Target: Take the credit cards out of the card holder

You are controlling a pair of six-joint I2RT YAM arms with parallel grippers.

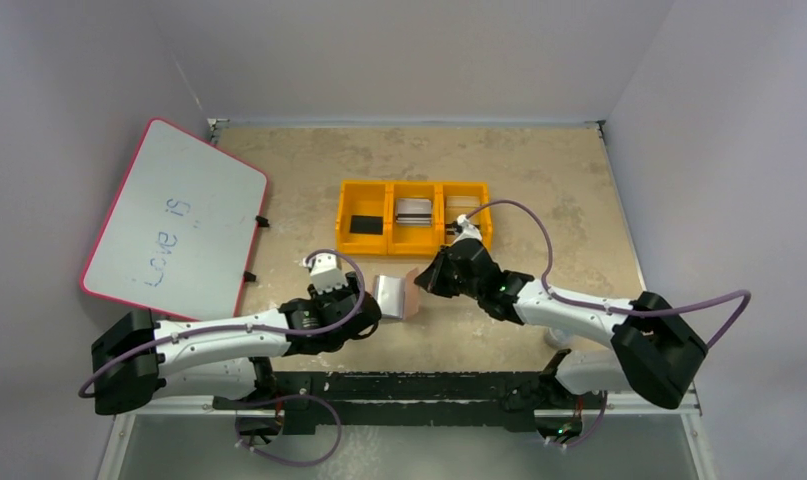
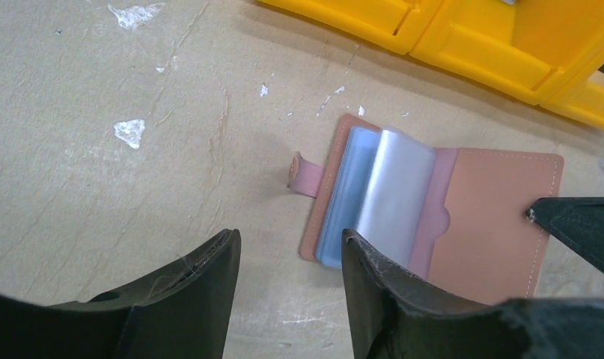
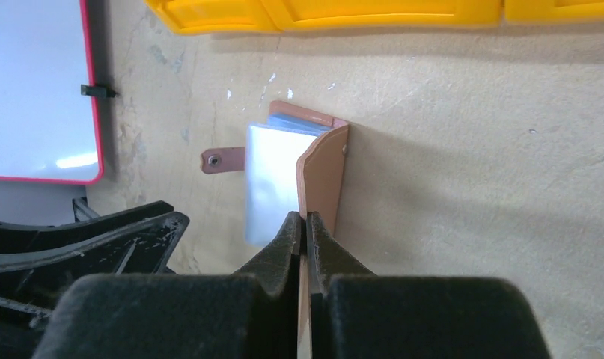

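Right arm: stretched low toward the table's middle; right gripper (image 3: 304,222) is clamped on the raised flap of the card holder (image 3: 322,170).
Left arm: left gripper (image 2: 291,250) is held parted, nothing gripped, just beside the card holder.
Credit cards (image 2: 347,198): kept inside the opened card holder, near the yellow tray (image 1: 414,250).

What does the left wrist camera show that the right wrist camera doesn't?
Only the left: the left hand standing open, and the inner pocket of the wallet. Only the right: a whiteboard. Both: the right hand shut on the wallet's cover, the wallet, its clear sleeves, its snap tab, the yellow tray.
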